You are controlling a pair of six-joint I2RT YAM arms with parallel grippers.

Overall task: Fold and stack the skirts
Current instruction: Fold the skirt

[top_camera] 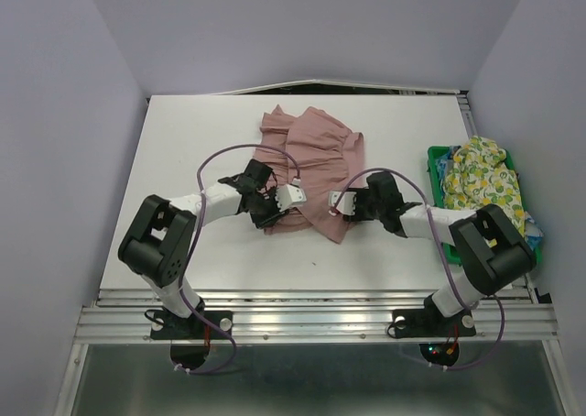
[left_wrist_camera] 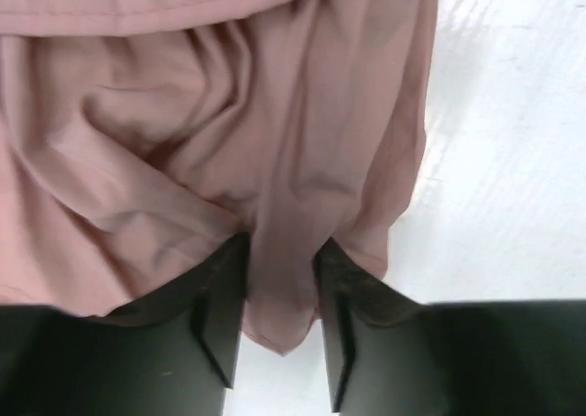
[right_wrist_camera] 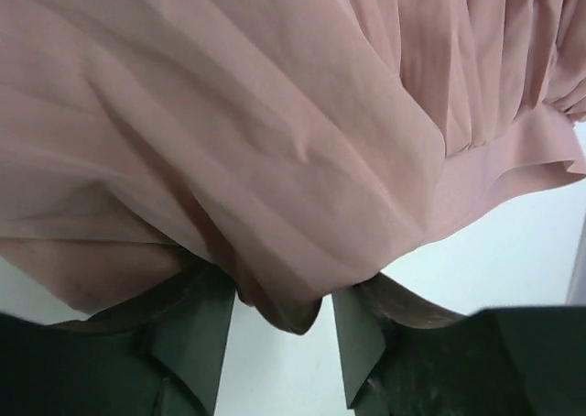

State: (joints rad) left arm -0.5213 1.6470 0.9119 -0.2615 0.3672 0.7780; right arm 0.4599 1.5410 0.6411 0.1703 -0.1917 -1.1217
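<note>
A pink skirt (top_camera: 311, 150) lies rumpled in the middle of the white table (top_camera: 192, 141), its waistband toward the back. My left gripper (top_camera: 275, 213) sits at the skirt's near left edge. In the left wrist view, that gripper (left_wrist_camera: 282, 251) is closing on a fold of the pink skirt (left_wrist_camera: 229, 132) that fills the gap between its fingers. My right gripper (top_camera: 337, 213) is at the near right corner. In the right wrist view, the pink skirt (right_wrist_camera: 275, 114) drapes over the fingertips and a fold hangs between them, with the right gripper (right_wrist_camera: 282, 288) closing on it.
A green bin (top_camera: 432, 159) stands at the table's right edge. A yellow lemon-print skirt (top_camera: 481, 173) is heaped in it. Grey walls close in the table on the left, back and right. A metal rail (top_camera: 311, 320) runs along the near edge.
</note>
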